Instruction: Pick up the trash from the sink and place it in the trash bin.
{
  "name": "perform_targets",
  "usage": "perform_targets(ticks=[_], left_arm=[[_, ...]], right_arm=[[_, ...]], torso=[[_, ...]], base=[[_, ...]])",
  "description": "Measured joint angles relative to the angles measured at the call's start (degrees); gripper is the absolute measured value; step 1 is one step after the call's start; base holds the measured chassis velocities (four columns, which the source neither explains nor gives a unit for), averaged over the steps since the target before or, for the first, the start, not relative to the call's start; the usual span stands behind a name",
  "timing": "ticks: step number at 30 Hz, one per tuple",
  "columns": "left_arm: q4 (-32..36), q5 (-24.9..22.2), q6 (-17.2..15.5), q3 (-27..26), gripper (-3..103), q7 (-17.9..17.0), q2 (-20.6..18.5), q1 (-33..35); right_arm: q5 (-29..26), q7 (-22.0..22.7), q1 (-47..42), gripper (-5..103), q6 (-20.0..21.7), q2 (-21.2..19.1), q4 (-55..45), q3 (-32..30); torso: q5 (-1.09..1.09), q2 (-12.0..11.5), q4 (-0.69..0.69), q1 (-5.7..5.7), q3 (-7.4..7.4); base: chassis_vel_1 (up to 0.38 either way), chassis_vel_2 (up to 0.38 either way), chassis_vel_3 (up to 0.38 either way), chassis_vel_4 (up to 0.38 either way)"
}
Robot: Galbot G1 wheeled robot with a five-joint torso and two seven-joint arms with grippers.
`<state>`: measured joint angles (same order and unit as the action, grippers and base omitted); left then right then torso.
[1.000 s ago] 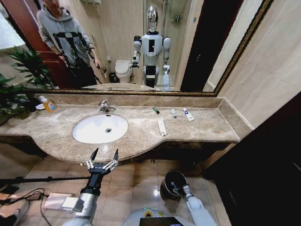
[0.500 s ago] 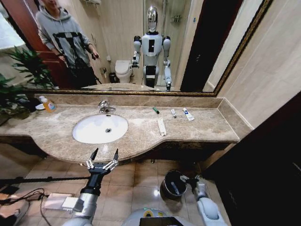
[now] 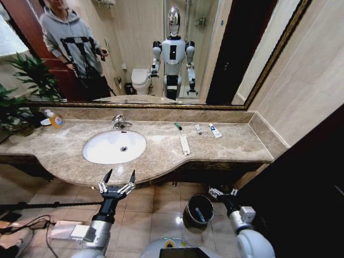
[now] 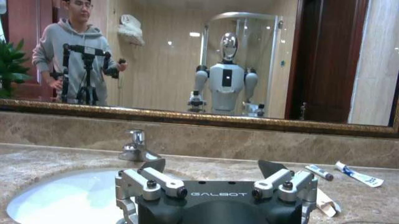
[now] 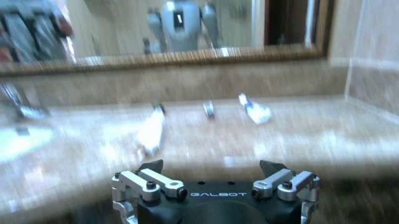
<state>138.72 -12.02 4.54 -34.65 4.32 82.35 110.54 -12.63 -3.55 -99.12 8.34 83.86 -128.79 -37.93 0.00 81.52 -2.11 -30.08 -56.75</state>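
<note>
Head view: left gripper (image 3: 119,178) is hovering released before the sink (image 3: 114,146); right gripper (image 3: 222,192), released, is hanging beside the trash bin (image 3: 198,210). Packet (image 3: 184,144), green stick (image 3: 178,126) and tubes (image 3: 214,130) are lying on the countertop (image 3: 236,145), right of the basin.
Left wrist view: fingers (image 4: 153,165) are standing apart.
Right wrist view: fingers (image 5: 270,166) are standing apart, facing the packet (image 5: 149,130).

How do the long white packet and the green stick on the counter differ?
The packet is long, flat and white; the green stick is short and dark green. The packet lies nearer the counter's front edge, beside the sink; the stick lies back by the wall. Both rest on the marble, right of the basin, untouched.
</note>
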Motion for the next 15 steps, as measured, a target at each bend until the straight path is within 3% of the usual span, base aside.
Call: perform_targets(ticks=[7, 15], left_arm=[[0.0, 0.0, 0.0, 0.0, 100, 0.0, 0.0, 0.0], [0.0, 0.0, 0.0, 0.0, 100, 0.0, 0.0, 0.0]], right_arm=[[0.0, -0.41, 4.14, 100, 1.47, -2.55, -3.9, 2.33], [1.02, -1.31, 11.94, 100, 2.37, -5.6, 3.1, 5.98]], torso=[[-0.01, 0.0, 0.0, 0.0, 0.0], [0.0, 0.0, 0.0, -0.01, -0.01]], base=[[0.0, 0.0, 0.0, 0.0], [0.0, 0.0, 0.0, 0.0]])
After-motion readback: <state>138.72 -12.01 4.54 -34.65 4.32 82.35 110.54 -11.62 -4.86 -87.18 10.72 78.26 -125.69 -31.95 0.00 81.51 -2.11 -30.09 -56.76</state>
